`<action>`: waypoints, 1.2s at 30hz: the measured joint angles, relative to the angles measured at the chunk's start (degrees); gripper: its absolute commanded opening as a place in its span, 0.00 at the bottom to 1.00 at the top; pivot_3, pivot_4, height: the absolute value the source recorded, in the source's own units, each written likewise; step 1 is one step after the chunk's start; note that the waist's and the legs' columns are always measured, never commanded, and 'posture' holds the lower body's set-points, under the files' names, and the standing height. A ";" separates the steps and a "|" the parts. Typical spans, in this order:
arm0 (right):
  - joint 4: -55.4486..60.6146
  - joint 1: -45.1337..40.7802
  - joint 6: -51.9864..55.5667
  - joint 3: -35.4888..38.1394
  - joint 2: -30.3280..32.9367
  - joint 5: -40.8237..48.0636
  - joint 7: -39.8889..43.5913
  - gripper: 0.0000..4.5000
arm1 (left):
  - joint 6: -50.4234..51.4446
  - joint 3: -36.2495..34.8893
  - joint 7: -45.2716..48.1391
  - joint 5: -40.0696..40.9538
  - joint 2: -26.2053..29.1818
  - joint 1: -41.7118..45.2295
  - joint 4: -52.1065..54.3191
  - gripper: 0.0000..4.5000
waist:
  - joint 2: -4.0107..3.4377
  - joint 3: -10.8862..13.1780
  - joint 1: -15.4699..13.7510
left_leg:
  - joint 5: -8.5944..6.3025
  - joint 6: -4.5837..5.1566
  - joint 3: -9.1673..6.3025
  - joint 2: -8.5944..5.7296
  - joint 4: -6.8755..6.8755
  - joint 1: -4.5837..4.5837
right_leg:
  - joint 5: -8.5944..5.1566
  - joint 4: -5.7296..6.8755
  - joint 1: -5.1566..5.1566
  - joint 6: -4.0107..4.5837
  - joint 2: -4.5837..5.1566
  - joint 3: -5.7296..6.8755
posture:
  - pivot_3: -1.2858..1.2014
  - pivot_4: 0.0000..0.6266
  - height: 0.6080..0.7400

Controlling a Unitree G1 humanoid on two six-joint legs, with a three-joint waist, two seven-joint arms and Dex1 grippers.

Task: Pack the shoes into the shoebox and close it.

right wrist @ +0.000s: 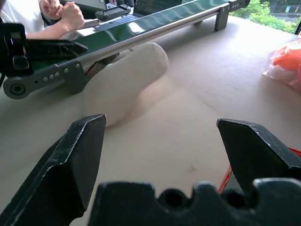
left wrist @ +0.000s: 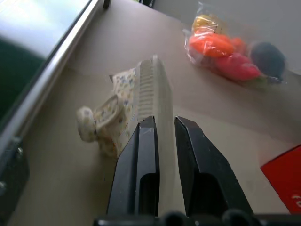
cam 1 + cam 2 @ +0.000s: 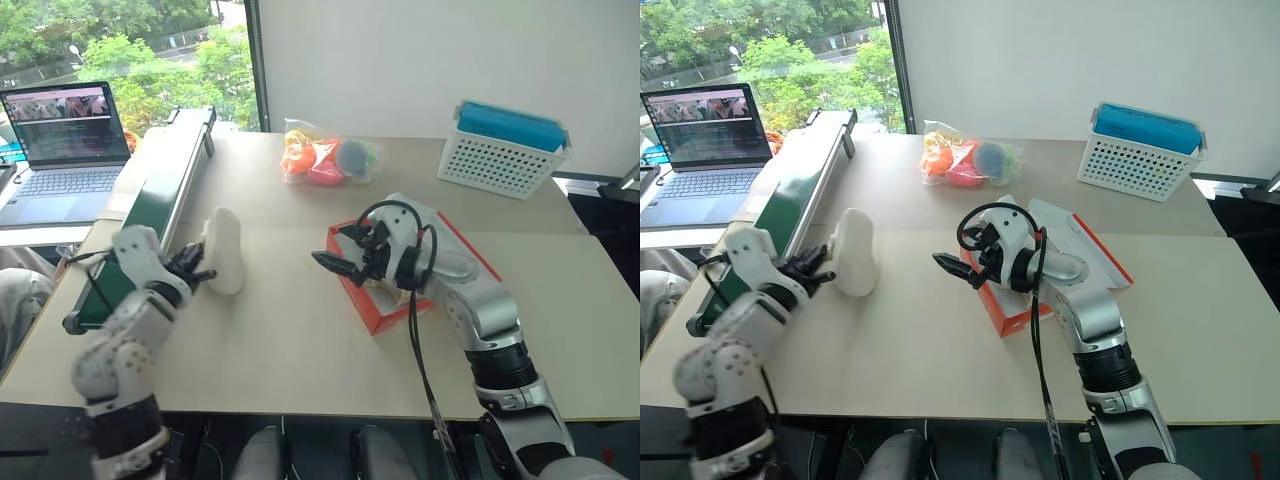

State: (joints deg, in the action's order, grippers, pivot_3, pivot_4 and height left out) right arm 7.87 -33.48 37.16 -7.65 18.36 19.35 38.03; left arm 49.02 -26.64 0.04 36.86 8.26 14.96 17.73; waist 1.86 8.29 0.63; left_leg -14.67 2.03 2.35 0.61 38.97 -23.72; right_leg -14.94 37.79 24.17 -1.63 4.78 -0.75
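Shoe point(image 3: 224, 250) pinched at sole edge by left gripper point(image 3: 197, 266); right gripper point(image 3: 345, 262) spread wide, empty, over shoebox point(image 3: 385, 310).

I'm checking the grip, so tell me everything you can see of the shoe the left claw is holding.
The shoe is small and cream-white with a textured, fabric-like upper. The left claw is shut on its ribbed pale sole, holding it tipped on edge near the green conveyor. The left wrist view shows a floral-print upper and a rounded strap. It is left of the red shoebox and apart from it.
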 measured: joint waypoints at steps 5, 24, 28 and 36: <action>0.01 0.19 0.01 0.03 0.17 -0.03 -0.96 1.00 | -0.19 1.39 -0.36 0.56 -0.95 -1.84 -0.22 0.67 | 0.00 0.00 0.12 | 0.01 -0.01 0.02 0.02 -0.01 0.03 | 0.00 -0.02 0.02 0.00 -0.07 -0.06 | 0.52 0.24 1.00; 1.11 1.20 0.91 0.98 -0.33 0.01 -4.07 1.00 | -14.01 15.53 7.58 -13.68 3.49 18.12 -31.20 0.98 | 0.00 0.00 -0.42 | 0.03 -0.02 0.05 0.01 0.00 -0.02 | 0.00 -0.10 0.01 0.00 -0.16 -0.04 | 0.52 0.24 1.00; 2.04 1.27 2.07 1.97 -0.29 0.98 -4.44 1.00 | -16.94 16.16 5.09 -17.17 1.08 23.22 -42.52 0.98 | 0.01 0.00 -0.59 | 0.02 -0.01 0.05 -0.01 0.04 -0.02 | 0.00 -0.13 -0.01 -0.01 -0.15 -0.03 | 0.52 0.24 1.00; 2.58 1.31 3.50 4.00 -0.35 2.33 -5.62 1.00 | -17.84 17.62 -0.68 -22.72 -1.13 27.29 -49.24 0.75 | 0.01 0.00 -0.84 | 0.02 0.00 0.04 -0.01 0.04 -0.02 | 0.01 -0.01 0.00 -0.02 -0.13 -0.03 | 0.52 0.24 1.00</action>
State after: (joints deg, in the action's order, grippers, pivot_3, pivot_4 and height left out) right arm 10.45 -32.18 40.66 -3.65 18.01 21.68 32.41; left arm 31.18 -9.01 -0.64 14.15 7.13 42.25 -31.51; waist 1.87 8.30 -0.21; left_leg -14.65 2.03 2.40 0.60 39.01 -23.74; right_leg -14.93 37.78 24.17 -1.65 4.65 -0.79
